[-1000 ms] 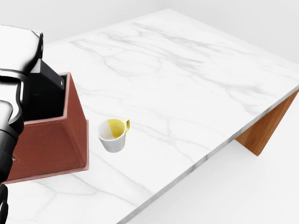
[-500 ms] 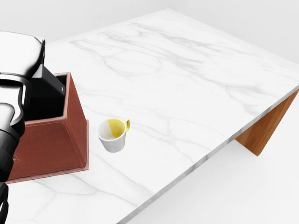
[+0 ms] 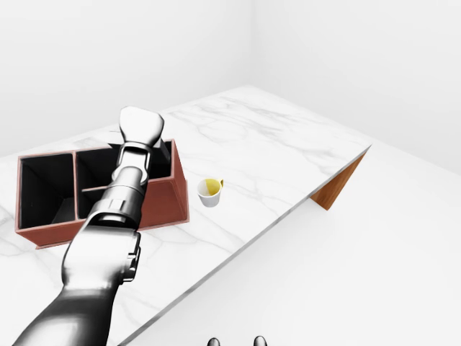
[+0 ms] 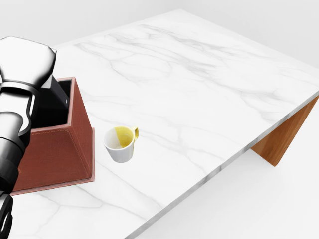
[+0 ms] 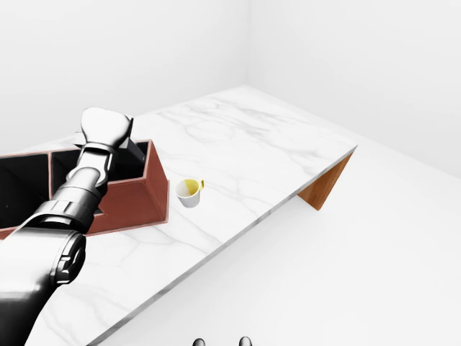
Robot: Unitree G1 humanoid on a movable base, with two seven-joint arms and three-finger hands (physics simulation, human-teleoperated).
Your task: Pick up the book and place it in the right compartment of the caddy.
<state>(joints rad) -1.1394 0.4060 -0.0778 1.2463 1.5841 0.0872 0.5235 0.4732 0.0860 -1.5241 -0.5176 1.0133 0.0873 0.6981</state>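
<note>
Book (image 4: 59,89), dark and mostly hidden, shows only as a black slab tilted inside the right compartment of the caddy (image 3: 162,205), its upper edge peeking out just beneath the robot's left hand (image 3: 140,127). That hand sits right over the compartment's opening, silver back turned to the cameras, and its fingers are out of sight behind it, so whether they have hold of the book or stand spread above it cannot be told. The left arm (image 3: 108,238) runs up from the bottom left of the left-eye view, covering the middle of the caddy. The caddy itself is a reddish-brown box with black-lined compartments, standing on the white marble table (image 4: 199,89). Just beside its right wall, in the head view, a small white cup (image 4: 119,144) with a yellow inside and handle stands upright, apart from the box. A wooden table leg (image 4: 289,134) shows under the table's right corner. Only the fingertips of the right hand are in view, at the bottom edge of the left-eye and right-eye views.
</note>
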